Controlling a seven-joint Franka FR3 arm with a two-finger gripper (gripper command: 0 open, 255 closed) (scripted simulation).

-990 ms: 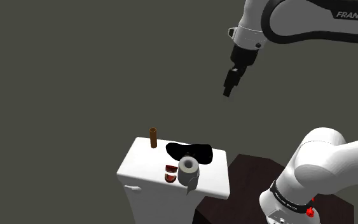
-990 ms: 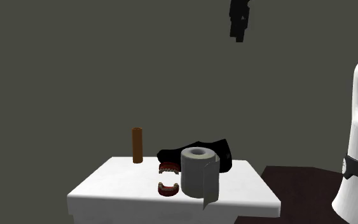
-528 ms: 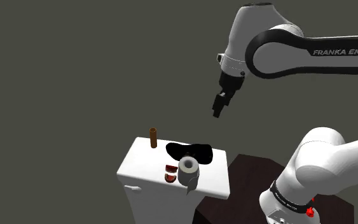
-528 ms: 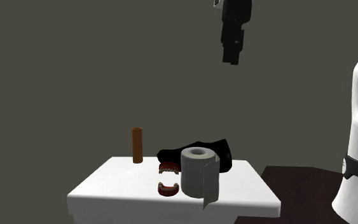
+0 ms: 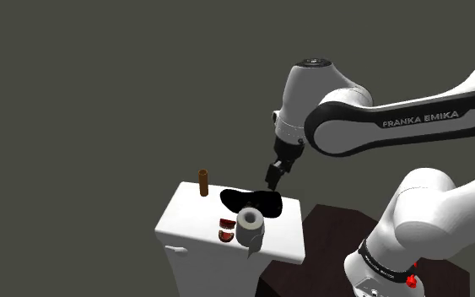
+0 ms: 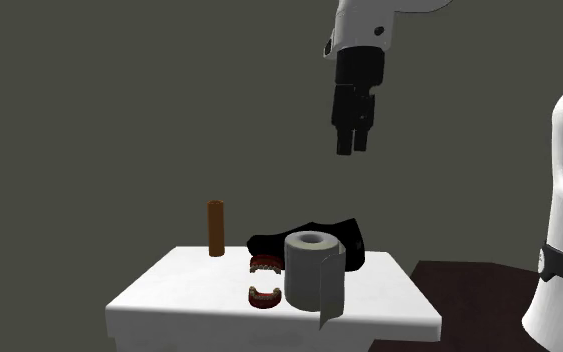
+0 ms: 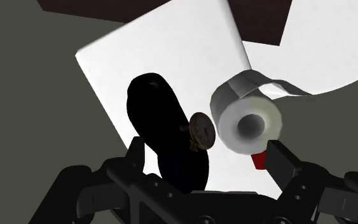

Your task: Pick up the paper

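Observation:
The paper is a grey-white roll standing upright near the front of a white table, with a loose sheet hanging down its side. My gripper hangs in the air above the table's back edge, over the black object and well clear of the roll. In the second exterior view the gripper points down, high above the roll. In the wrist view the gripper is open with nothing between its fingers, and the roll lies just ahead of them.
A brown cylinder stands at the table's back. A flat black object lies behind the roll. A red toy set of teeth sits beside the roll. The dark brown stand is at the shoulder view's right of the table.
The arm has come down and swung toward the shoulder view's left, bringing the gripper from high up to just above the table's back. Nothing on the table has moved.

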